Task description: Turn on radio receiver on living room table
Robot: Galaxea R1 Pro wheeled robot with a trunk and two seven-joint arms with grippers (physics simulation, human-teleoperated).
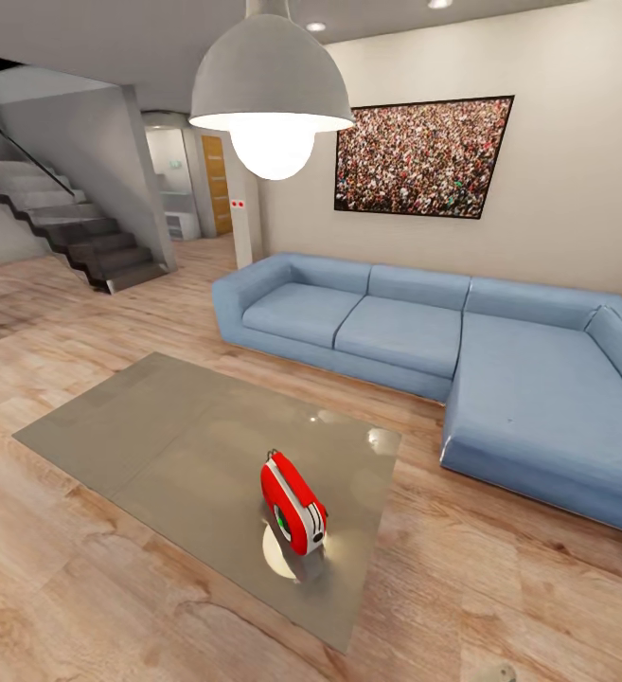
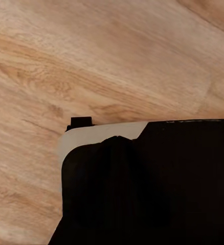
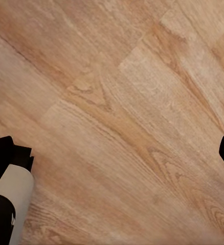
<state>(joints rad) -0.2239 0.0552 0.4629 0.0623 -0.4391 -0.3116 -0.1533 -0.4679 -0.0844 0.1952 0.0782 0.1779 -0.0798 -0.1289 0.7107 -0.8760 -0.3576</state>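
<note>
radio receiver (image 1: pixel 293 501) upright near tabletop (image 1: pixel 159 426) front edge, reachable | sofa (image 1: pixel 462 350) behind | claws over wood floor (image 3: pixel 122 102), spread: cannot tell

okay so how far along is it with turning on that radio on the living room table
Done: the robot is in the living room, facing the table with the red radio receiver standing on it near the blue sofa. In hand: nothing; both wrist views look down at the wood floor, away from the radio. Left: close in, reach out an arm and switch the radio on. Whether it is already on cannot be told.
</note>
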